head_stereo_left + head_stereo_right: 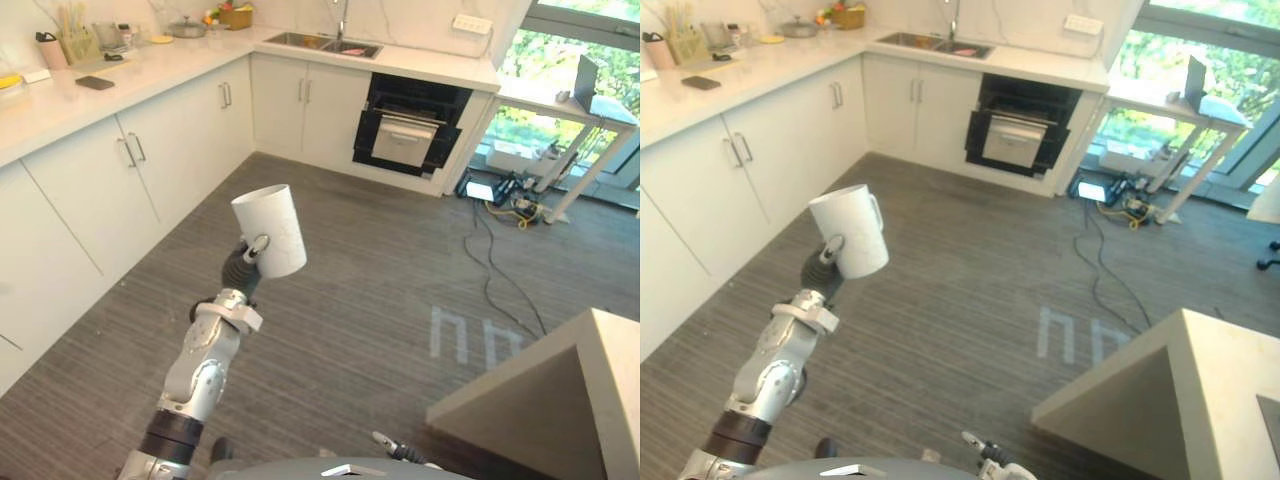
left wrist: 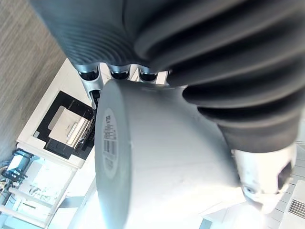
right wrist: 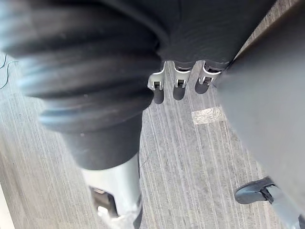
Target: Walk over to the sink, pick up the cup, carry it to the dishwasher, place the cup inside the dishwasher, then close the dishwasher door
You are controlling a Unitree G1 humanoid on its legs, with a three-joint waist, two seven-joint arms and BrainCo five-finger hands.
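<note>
A white cup [image 1: 270,230] is held up over the grey floor with my left hand [image 1: 243,268] shut on it. In the left wrist view the cup [image 2: 162,162] lies against the palm, the fingers [image 2: 119,72] curled over its far side. Far ahead, the sink [image 1: 322,44] is set in the white counter. To the right of the sink, under the counter, is the black dishwasher [image 1: 408,128], its door tilted partly open. My right hand [image 3: 177,86] hangs low over the floor, fingers relaxed and holding nothing.
White cabinets [image 1: 150,150] run along the left and back walls. A light counter corner [image 1: 560,400] juts in at the lower right. Cables [image 1: 495,250] trail on the floor near a desk [image 1: 585,100] by the window.
</note>
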